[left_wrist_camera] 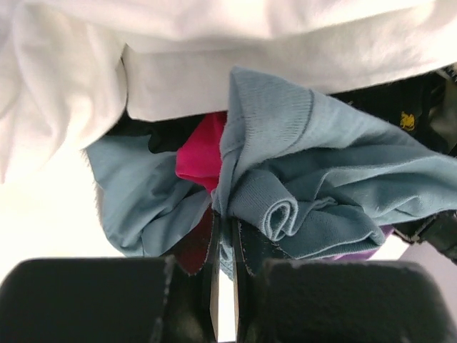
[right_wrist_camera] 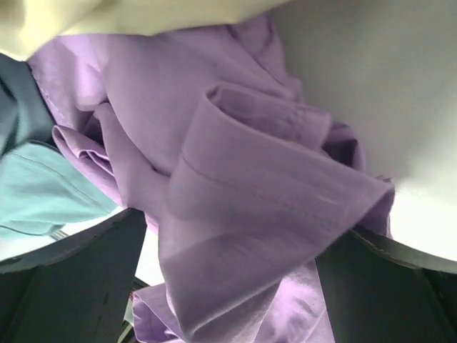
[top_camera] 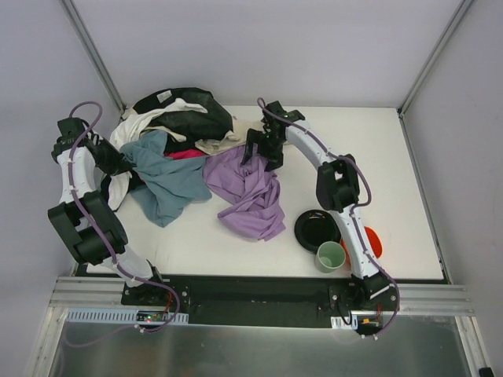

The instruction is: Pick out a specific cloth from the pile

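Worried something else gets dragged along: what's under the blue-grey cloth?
Pink-red fabric peeks out from beneath the blue-grey cloth, and a sliver of lavender cloth shows past its edge. Whatever else lies underneath is covered.

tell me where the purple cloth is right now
In the top view the cloth lies mid-table, just right of the blue-grey cloth and left of the black plate, its upper edge at the right gripper.

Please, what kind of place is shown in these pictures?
Probably a robotics lab test cell: two arms mounted at a white table, bare grey enclosure walls, and a staged pile of garments.
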`<state>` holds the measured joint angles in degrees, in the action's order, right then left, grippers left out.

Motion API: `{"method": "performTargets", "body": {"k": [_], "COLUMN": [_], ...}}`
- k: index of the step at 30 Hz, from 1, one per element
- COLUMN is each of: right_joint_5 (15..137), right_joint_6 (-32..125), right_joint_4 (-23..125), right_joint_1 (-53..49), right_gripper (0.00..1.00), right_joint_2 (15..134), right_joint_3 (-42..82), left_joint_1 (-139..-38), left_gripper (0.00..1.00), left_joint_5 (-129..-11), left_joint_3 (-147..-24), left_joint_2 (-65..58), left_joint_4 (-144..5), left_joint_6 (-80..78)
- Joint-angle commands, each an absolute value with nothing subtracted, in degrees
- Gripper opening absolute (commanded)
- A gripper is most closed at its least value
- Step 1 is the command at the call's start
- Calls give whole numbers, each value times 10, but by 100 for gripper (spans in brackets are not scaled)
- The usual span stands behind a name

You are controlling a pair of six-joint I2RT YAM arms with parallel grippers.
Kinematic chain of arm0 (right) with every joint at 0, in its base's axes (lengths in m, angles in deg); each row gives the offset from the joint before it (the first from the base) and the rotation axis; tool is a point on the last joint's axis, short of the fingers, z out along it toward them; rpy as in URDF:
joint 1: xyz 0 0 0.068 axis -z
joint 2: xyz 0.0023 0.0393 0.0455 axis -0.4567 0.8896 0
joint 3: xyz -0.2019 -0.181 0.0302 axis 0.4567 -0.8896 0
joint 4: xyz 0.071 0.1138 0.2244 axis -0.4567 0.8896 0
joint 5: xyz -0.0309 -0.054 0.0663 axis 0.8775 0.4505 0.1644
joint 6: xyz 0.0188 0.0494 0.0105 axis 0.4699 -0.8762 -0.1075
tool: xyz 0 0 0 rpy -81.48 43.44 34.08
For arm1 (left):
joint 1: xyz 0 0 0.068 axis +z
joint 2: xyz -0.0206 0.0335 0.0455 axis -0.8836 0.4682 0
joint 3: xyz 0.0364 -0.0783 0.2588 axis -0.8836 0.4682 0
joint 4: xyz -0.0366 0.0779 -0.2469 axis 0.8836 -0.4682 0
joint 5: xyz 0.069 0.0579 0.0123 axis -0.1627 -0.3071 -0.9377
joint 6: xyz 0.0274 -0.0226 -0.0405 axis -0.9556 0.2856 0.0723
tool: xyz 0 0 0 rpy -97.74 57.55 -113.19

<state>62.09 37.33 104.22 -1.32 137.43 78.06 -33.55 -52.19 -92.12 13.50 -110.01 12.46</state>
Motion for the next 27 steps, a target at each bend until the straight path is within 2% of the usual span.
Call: {"method": "performTargets", "body": {"k": [1, 3, 4, 5, 8, 9, 10, 14, 21, 27], "right_joint_5": [583, 586, 584, 574, 551, 545, 546, 535, 505, 474], "right_joint_6": [299, 277, 268, 263, 245, 240, 238, 244, 245, 216], "right_joint_4": [965, 956, 951, 942, 925, 920, 919, 897, 837, 835], "right_joint_1": [-51, -58, -60, -62, -66, -67, -65, -61, -46, -35], "right_gripper": [96, 99, 93, 83, 43, 18, 1, 0, 0, 0], "right_joint_2": [1431, 1445, 1451, 1458, 1473, 1473, 1471, 1432, 1292, 1231], "right_joint_3": [829, 828, 826, 822, 819, 820, 823, 815, 754, 835], "left_joint_1": [-337, -336, -337, -336, -337, -336, -337, -336, -336, -337], "left_gripper": [0, 0, 0, 0, 0, 0, 0, 0, 0, 0], "left_joint_5": [-490, -486, -483, -480, -474, -473, -473, -468, -467, -467], "left_joint_3": [-903, -900, -899, -899, -900, -900, -900, -897, -891, -893], "left_joint_2": [111, 111, 111, 112, 113, 113, 114, 117, 117, 120], "left_joint_4": [-1093, -1092, -1092, -1091, -1089, -1089, -1089, -1089, -1085, -1082], "left_joint_6": [116, 115, 115, 115, 114, 114, 114, 114, 117, 121]}}
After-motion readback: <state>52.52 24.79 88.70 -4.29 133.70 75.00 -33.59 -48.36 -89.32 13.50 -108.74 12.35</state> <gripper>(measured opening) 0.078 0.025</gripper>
